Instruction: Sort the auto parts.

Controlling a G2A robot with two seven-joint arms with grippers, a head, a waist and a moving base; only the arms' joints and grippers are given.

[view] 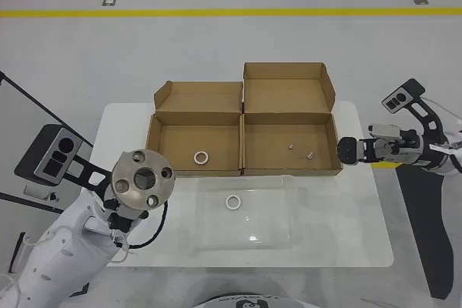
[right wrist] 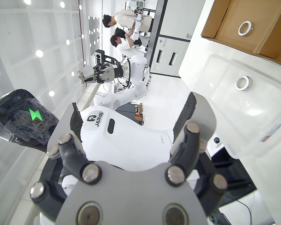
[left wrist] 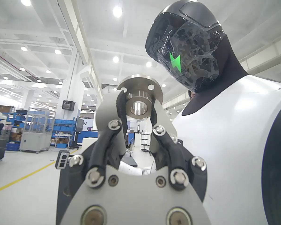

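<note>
While the left pincer (left wrist: pixel 137 106) clamps a flange (view: pixel 142 181) and the right pincer (right wrist: pixel 133 115) is apart, we count one boxed ring (view: pixel 202 158), perhaps screws (view: pixel 309 153); a tray ring (view: pixel 233 202) is unsorted.

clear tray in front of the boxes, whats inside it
One white ring lies in the clear tray, near its middle. Nothing covers it; glare on its floor could hide something tiny.

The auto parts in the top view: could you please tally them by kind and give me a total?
White rings: 2, one in the left cardboard box, one in the clear tray.
Flanged metal hub: 1, gripped by the left end effector.
Small metal pieces: 2, in the right cardboard box.
Total: 5.
</note>
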